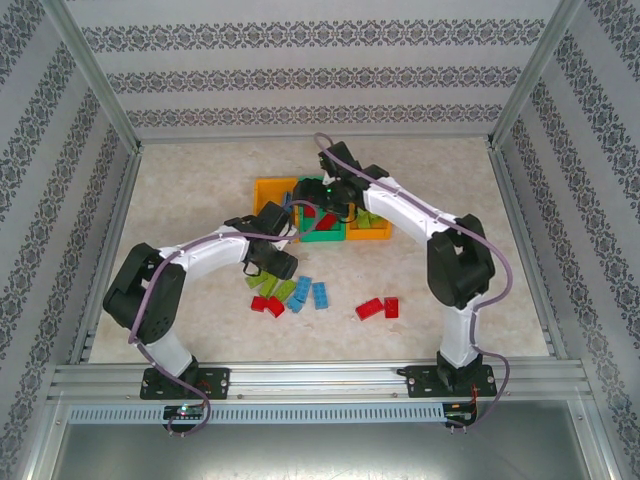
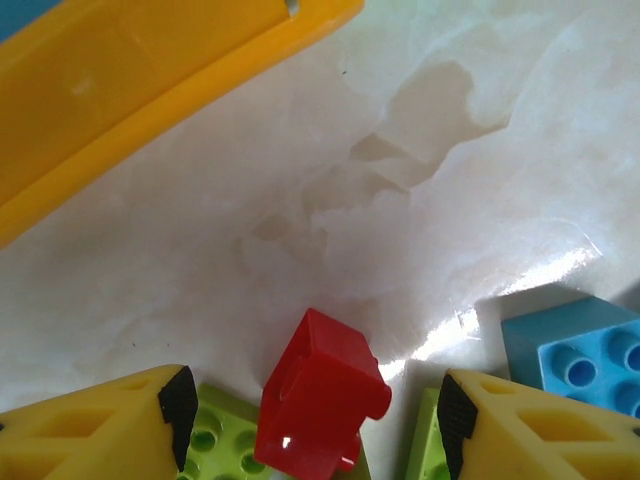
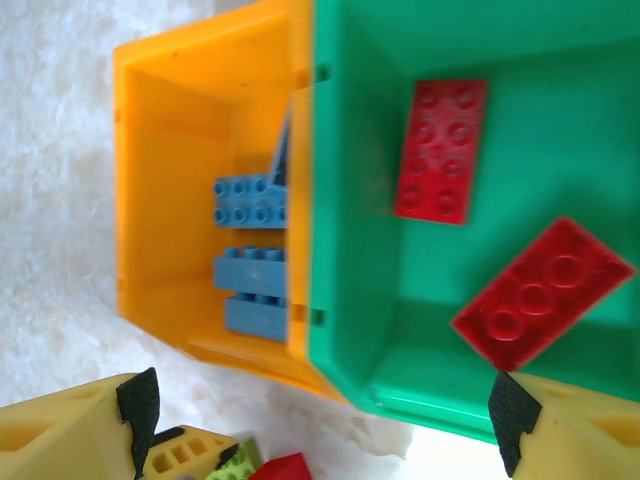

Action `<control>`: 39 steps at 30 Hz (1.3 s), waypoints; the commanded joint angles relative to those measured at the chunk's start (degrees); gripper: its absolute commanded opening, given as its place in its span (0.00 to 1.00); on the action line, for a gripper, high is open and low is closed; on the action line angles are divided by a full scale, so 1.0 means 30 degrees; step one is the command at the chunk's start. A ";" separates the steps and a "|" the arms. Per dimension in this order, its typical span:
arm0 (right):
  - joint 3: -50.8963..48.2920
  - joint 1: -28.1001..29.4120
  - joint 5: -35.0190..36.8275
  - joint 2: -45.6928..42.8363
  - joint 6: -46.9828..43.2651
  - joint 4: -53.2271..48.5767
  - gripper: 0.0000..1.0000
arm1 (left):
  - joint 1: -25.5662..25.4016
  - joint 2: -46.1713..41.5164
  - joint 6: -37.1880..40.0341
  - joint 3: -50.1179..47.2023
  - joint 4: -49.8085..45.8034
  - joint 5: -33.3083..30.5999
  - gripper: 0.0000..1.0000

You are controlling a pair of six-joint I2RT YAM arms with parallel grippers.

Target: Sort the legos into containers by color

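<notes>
Left fingers [image 2: 178,402] spread wide around a tilted red lego [image 2: 320,405] leaning on lime legos [image 2: 215,442]; squeezing might pop it sideways. Right fingers [image 3: 138,405] wide, empty.

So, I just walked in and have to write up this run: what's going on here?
This is a color sort, partway done. The left gripper is open around a tilted red brick among lime green bricks in the loose pile, not yet gripping it. The right gripper hovers open over the green bin, which holds two red bricks; the orange bin beside it holds blue bricks. More loose bricks wait on the table.
</notes>
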 commanded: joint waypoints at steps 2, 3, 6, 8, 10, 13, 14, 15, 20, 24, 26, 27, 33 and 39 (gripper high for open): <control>-0.1770 -0.0692 0.0692 -0.1535 -0.0118 0.0477 0.89 | -0.0175 0.0699 0.0731 0.0608 -0.0638 -0.0218 0.64; -0.2129 -0.0834 0.0709 -0.1775 -0.0093 0.0535 0.89 | -0.0176 0.0827 0.0757 0.0698 -0.0728 -0.0270 0.61; -0.3272 -0.1307 0.0795 -0.2557 0.0026 0.0795 0.89 | -0.0189 0.1060 0.0827 0.0771 -0.0841 -0.0323 0.55; -0.3881 -0.1642 0.0874 -0.3080 0.0060 0.0873 0.89 | -0.0201 0.1119 0.0823 0.0776 -0.0840 -0.0300 0.54; -0.4314 -0.1840 0.0953 -0.3445 0.0031 0.0903 0.90 | -0.0175 0.1162 0.0866 0.0814 -0.0877 -0.0299 0.53; -0.4824 -0.2155 0.0984 -0.3867 -0.0004 0.0921 0.90 | -0.0188 0.1254 0.0867 0.0880 -0.0958 -0.0308 0.52; -0.4982 -0.2243 0.0999 -0.4002 -0.0001 0.0931 0.90 | -0.0190 0.1273 0.0867 0.0883 -0.0943 -0.0238 0.51; -0.5086 -0.2306 0.0985 -0.4072 -0.0003 0.0976 0.90 | -0.0193 0.1280 0.0838 0.0854 -0.0906 -0.0103 0.50; -0.5548 -0.2577 0.1034 -0.4377 0.0024 0.1035 0.90 | -0.0201 0.1506 0.0735 0.0951 -0.0668 0.0459 0.42; -0.5802 -0.2731 0.1073 -0.4624 0.0009 0.1055 0.90 | -0.0204 0.1658 0.0691 0.1072 -0.0665 0.0483 0.36; -0.5929 -0.2808 0.1076 -0.4720 0.0026 0.1086 0.90 | -0.0202 0.1693 0.0655 0.1099 -0.0679 0.0562 0.34; -0.6030 -0.2863 0.1088 -0.4797 0.0029 0.1079 0.90 | -0.0186 0.1719 0.0620 0.1109 -0.0672 0.0602 0.33; -0.6700 -0.3190 0.1137 -0.5291 0.0031 0.1173 0.90 | -0.0262 0.1803 0.0319 0.1366 -0.0591 0.0977 0.30; -0.7497 -0.3507 0.1258 -0.5993 0.0005 0.1166 0.91 | -0.0607 0.2062 0.0136 0.2370 -0.0694 0.1068 0.29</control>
